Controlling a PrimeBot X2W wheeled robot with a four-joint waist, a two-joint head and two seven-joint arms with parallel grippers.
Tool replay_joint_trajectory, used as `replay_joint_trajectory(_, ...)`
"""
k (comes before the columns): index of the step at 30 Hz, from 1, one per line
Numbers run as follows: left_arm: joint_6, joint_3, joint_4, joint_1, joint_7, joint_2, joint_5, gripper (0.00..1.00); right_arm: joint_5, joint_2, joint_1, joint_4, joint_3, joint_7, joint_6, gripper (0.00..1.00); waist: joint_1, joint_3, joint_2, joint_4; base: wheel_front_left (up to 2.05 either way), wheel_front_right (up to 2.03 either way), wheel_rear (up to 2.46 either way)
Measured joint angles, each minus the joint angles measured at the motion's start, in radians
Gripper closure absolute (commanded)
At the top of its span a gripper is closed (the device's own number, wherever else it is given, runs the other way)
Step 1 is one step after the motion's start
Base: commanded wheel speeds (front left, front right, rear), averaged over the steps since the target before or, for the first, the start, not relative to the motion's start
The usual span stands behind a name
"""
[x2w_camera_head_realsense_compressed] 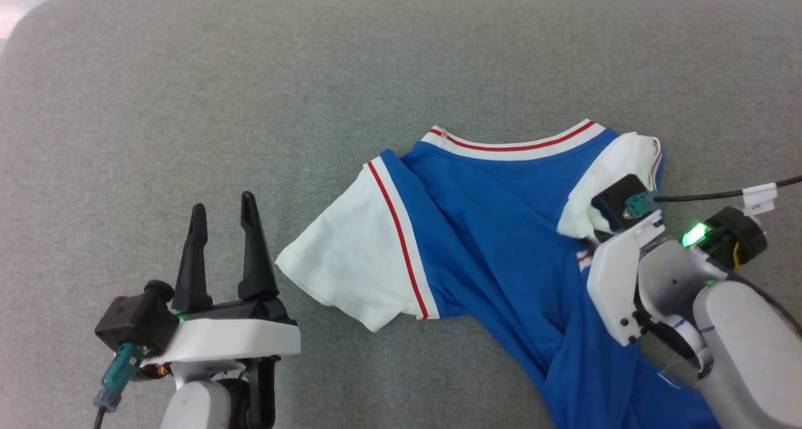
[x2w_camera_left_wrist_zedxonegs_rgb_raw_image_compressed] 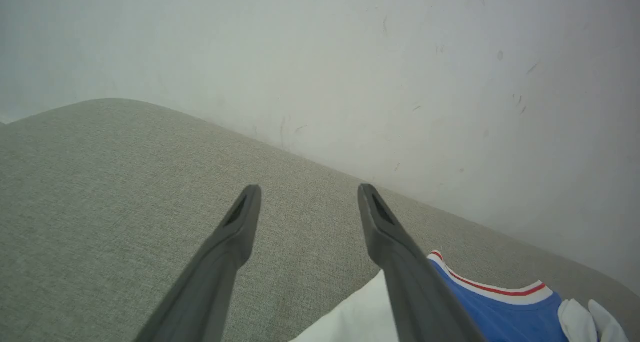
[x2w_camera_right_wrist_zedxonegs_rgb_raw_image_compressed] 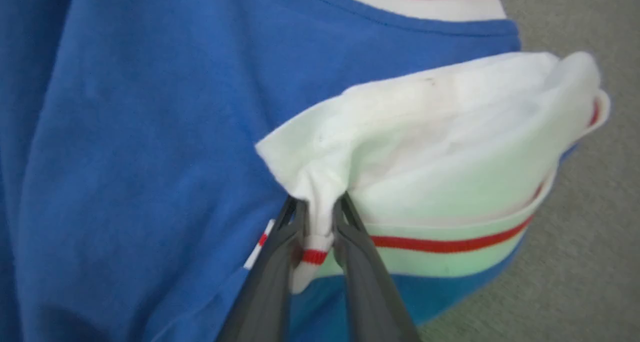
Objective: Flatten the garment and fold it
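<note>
The bright blue jersey T-shirt (x2w_camera_head_realsense_compressed: pixel 495 228) lies rumpled on the grey woven cushion (x2w_camera_head_realsense_compressed: pixel 250 72), its bunched white sleeve pinched by the right gripper (x2w_camera_right_wrist_zedxonegs_rgb_raw_image_compressed: pixel 317 207), the left gripper (x2w_camera_head_realsense_compressed: pixel 224 206) spread empty beside its flat sleeve.

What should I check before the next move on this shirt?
1. Right gripper pinching the bunched sleeve: ok.
2. Left gripper open, holding nothing: ok.
3. Other sleeve lying spread out: ok.
4. Body of the garment flat: not ok, twisted folds beside the right arm.
5. Whole garment inside the head view: not ok, its lower part runs past the bottom edge.
</note>
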Motion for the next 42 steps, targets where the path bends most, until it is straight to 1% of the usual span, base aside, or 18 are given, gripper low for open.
replay_joint_trajectory(4, 0.01, 0.008, 0.0, 0.0, 0.0, 0.0, -0.004, 0.0, -0.017, 0.0, -0.009, 0.007, -0.026, -0.04, 0.001, 1.0, 0.0, -0.002, 0.0001, -0.009, 0.0, 0.0, 0.0)
replay_joint_trajectory(7, 0.01, 0.012, 0.0, 0.001, 0.0, 0.0, -0.004, 0.0, -0.018, 0.007, -0.01, -0.005, -0.097, -0.099, 0.001, 1.0, 0.0001, -0.01, 0.0, -0.027, 0.0, 0.0, 0.0)
replay_joint_trajectory(12, 0.01, 0.019, -0.003, 0.001, 0.0, 0.0, -0.002, 0.0, -0.019, 0.034, 0.002, -0.055, -0.316, -0.19, 0.001, 1.0, 0.0, -0.026, 0.0, -0.064, 0.0, 0.0, 0.0)
replay_joint_trajectory(15, 0.009, 0.02, -0.005, 0.002, 0.0, 0.0, 0.007, 0.0, -0.038, 0.06, 0.073, -0.057, -0.465, -0.222, 0.001, 1.0, 0.0, -0.029, 0.0, -0.084, 0.0, 0.0, 0.0)
replay_joint_trajectory(18, 0.007, 0.016, -0.004, 0.002, 0.0, -0.001, 0.008, 0.0, -0.053, 0.11, 0.172, -0.029, -0.608, -0.248, 0.001, 1.0, -0.0001, -0.025, 0.0, -0.097, 0.0, 0.0, 0.0)
replay_joint_trajectory(19, 0.006, 0.016, -0.003, 0.002, 0.0, -0.001, 0.008, 0.0, -0.065, 0.133, 0.202, -0.012, -0.653, -0.254, 0.001, 0.97, 0.0, -0.022, 0.0, -0.099, 0.0, 0.0, 0.0)
replay_joint_trajectory(20, 0.006, 0.016, -0.002, 0.002, 0.0, -0.001, 0.008, 0.0, -0.081, 0.157, 0.228, 0.007, -0.697, -0.258, 0.001, 0.97, 0.0, -0.019, 0.0, -0.101, 0.0, 0.0, 0.0)
replay_joint_trajectory(21, 0.006, 0.016, -0.001, 0.002, 0.0, -0.001, 0.01, 0.0, -0.103, 0.176, 0.251, 0.027, -0.736, -0.266, 0.001, 0.61, 0.0, -0.017, 0.0, -0.103, 0.0, 0.0, 0.0)
replay_joint_trajectory(22, 0.006, 0.017, 0.0, 0.002, 0.0, -0.001, 0.014, 0.0, -0.125, 0.193, 0.27, 0.043, -0.763, -0.274, 0.001, 0.0, 0.0, -0.016, 0.0, -0.105, 0.0, 0.0, 0.0)
replay_joint_trajectory(24, 0.004, 0.017, 0.003, 0.002, 0.0, -0.001, 0.016, 0.0, -0.156, 0.223, 0.284, 0.054, -0.804, -0.291, 0.001, 0.0, 0.0, -0.016, 0.0, -0.108, 0.0, 0.0, 0.0)
replay_joint_trajectory(27, 0.004, 0.021, 0.008, 0.002, 0.0, -0.001, 0.02, 0.0, -0.177, 0.249, 0.282, 0.044, -0.816, -0.301, 0.0, 0.0, 0.0, -0.02, 0.0001, -0.115, 0.0, 0.0, 0.0)
replay_joint_trajectory(29, 0.001, 0.02, 0.012, 0.003, 0.0, -0.001, 0.025, 0.0, -0.184, 0.261, 0.282, 0.023, -0.8, -0.307, 0.0, 0.0, 0.0, -0.027, 0.0001, -0.12, 0.0, 0.0, 0.0)
replay_joint_trajectory(31, -0.003, 0.018, 0.016, 0.004, 0.0, -0.001, 0.025, 0.0, -0.188, 0.266, 0.272, -0.017, -0.779, -0.316, 0.0, 0.0, 0.0, -0.036, 0.0, -0.122, 0.0, 0.0, 0.0)
replay_joint_trajectory(34, -0.003, 0.013, 0.019, 0.005, 0.0, -0.001, 0.024, 0.0, -0.192, 0.264, 0.245, -0.104, -0.72, -0.303, 0.0, 0.0, 0.0, -0.052, 0.0, -0.125, 0.0, 0.0, 0.0)
replay_joint_trajectory(36, -0.003, 0.009, 0.021, 0.007, 0.0, -0.001, 0.024, 0.0, -0.192, 0.259, 0.224, -0.163, -0.664, -0.273, 0.0, 0.0, -0.0002, -0.06, 0.0001, -0.124, 0.0, 0.0, 0.0)
replay_joint_trajectory(38, -0.003, 0.005, 0.021, 0.007, 0.0, -0.001, 0.024, 0.0, -0.187, 0.24, 0.201, -0.189, -0.612, -0.241, 0.0, 0.0, -0.0001, -0.062, 0.0, -0.12, 0.0, 0.0, 0.0)
replay_joint_trajectory(40, -0.003, 0.0, 0.021, 0.007, 0.0, -0.001, 0.021, 0.0, -0.186, 0.22, 0.178, -0.192, -0.565, -0.201, 0.0, 0.0, -0.0001, -0.061, 0.0001, -0.114, 0.0, 0.0, 0.0)
replay_joint_trajectory(42, -0.003, -0.004, 0.021, 0.007, 0.0, -0.001, 0.018, 0.0, -0.184, 0.201, 0.158, -0.168, -0.53, -0.155, 0.0, 0.0, -0.0001, -0.057, 0.0, -0.108, 0.0, 0.0, 0.0)
